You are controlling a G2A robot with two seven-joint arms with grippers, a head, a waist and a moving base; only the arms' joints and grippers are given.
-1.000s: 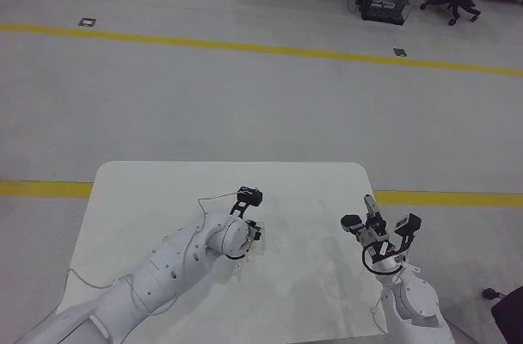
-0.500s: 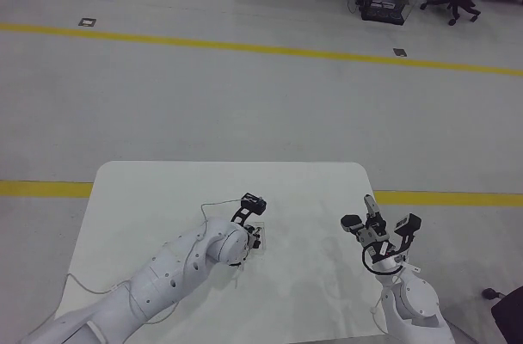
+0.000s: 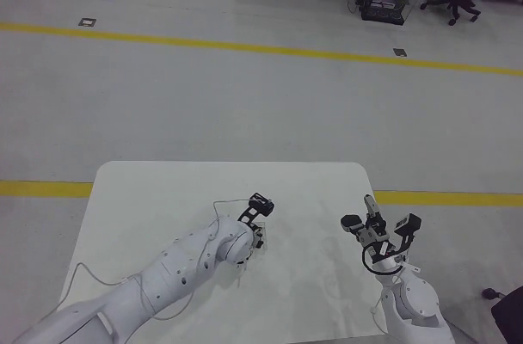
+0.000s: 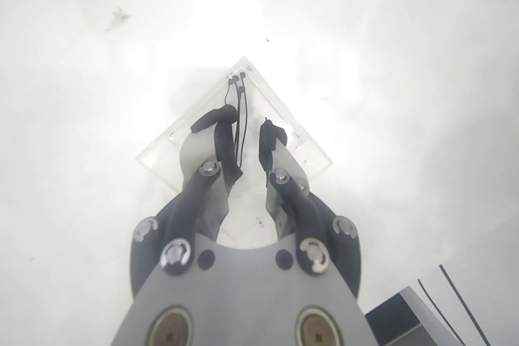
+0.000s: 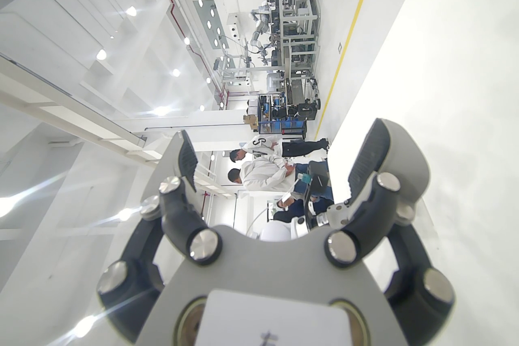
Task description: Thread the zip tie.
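My left pincer [image 4: 245, 124] stands narrow over black zip ties [image 4: 242, 96] on a clear plate [image 4: 279, 108]; my right pincer [image 5: 279, 145] spreads wide.

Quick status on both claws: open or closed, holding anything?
Left claw: open, fingers either side of the zip ties on the clear plate.
Right claw: open, empty.

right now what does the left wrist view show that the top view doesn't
Left wrist view: thin black zip ties lying on a clear square plate, between the left gripper's open fingers. Top view: the right gripper, open near the table's edge, and yellow floor lines. Both: the left gripper low over the white table.
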